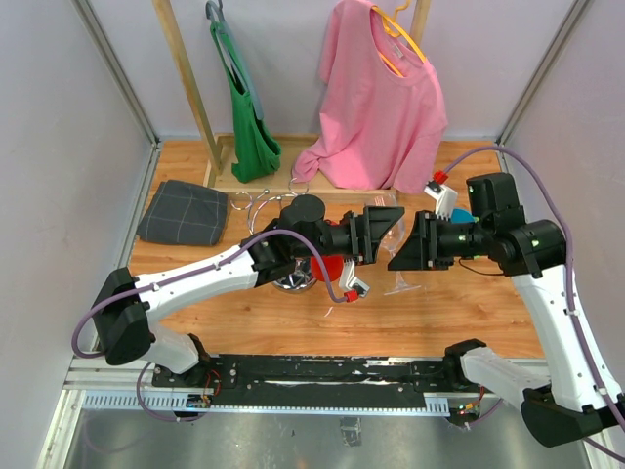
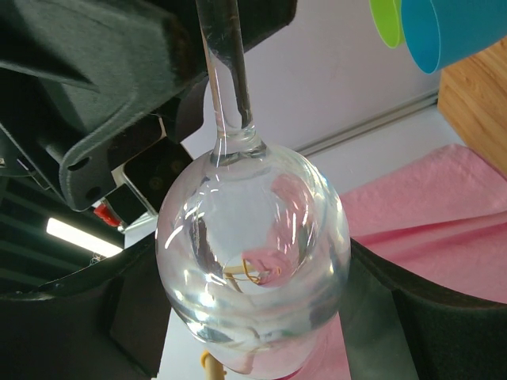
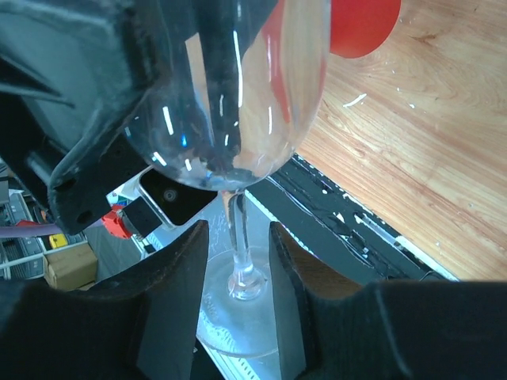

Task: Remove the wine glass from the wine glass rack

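The clear wine glass [image 1: 395, 244] hangs in the air between my two grippers, off the rack. My left gripper [image 1: 384, 229] is shut on its bowl [image 2: 253, 269], with a dark finger [image 2: 412, 317] pressed against each side. The stem [image 3: 238, 229] runs between the fingers [image 3: 176, 277] of my right gripper [image 3: 236, 237], which is open with a gap on both sides; the foot [image 3: 238, 317] lies beyond the fingertips. The wine glass rack shows its chrome base [image 1: 293, 281] under my left arm and its wire rings [image 1: 244, 203] behind it.
A red cup [image 1: 332, 266] stands by the rack base. A blue cup [image 2: 451, 32] and a green cup [image 2: 386, 17] are near my right arm. A folded grey cloth [image 1: 184, 212] lies at the left. A pink shirt [image 1: 376, 98] and a green bag [image 1: 249, 117] hang at the back.
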Robot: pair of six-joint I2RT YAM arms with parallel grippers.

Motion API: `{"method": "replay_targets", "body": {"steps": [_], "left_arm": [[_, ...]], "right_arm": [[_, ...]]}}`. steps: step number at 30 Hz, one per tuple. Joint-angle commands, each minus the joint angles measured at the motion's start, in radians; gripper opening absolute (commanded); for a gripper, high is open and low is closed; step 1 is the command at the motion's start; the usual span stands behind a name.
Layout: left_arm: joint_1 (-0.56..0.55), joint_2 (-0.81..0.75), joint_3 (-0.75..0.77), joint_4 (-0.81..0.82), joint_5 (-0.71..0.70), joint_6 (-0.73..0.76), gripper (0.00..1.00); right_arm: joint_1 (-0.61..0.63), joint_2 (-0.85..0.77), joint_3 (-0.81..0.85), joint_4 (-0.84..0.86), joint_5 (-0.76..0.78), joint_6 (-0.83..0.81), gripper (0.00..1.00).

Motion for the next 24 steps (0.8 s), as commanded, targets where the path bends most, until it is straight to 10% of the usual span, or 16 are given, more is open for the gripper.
{"method": "replay_targets", "body": {"steps": [1,6,9,16,24], "left_arm": [[-0.010,0.005,0.031,0.073,0.026,0.032,0.29],[-0.010,0.012,0.037,0.075,0.028,0.033,0.29],[-0.010,0.019,0.038,0.095,0.024,0.029,0.38],[-0.010,0.034,0.078,0.186,-0.007,-0.017,0.97],[-0.015,0.041,0.182,0.251,-0.071,-0.109,0.99]], "right_arm": [[-0.011,0.008,-0.025,0.028,-0.017,-0.013,0.35],[-0.011,0.016,-0.031,0.029,-0.026,-0.025,0.02],[-0.012,0.015,-0.029,0.035,-0.032,-0.031,0.01],[-0.012,-0.031,-0.020,0.065,-0.062,-0.021,0.01],[-0.012,-0.082,0.013,0.068,0.005,-0.003,0.01]]}}
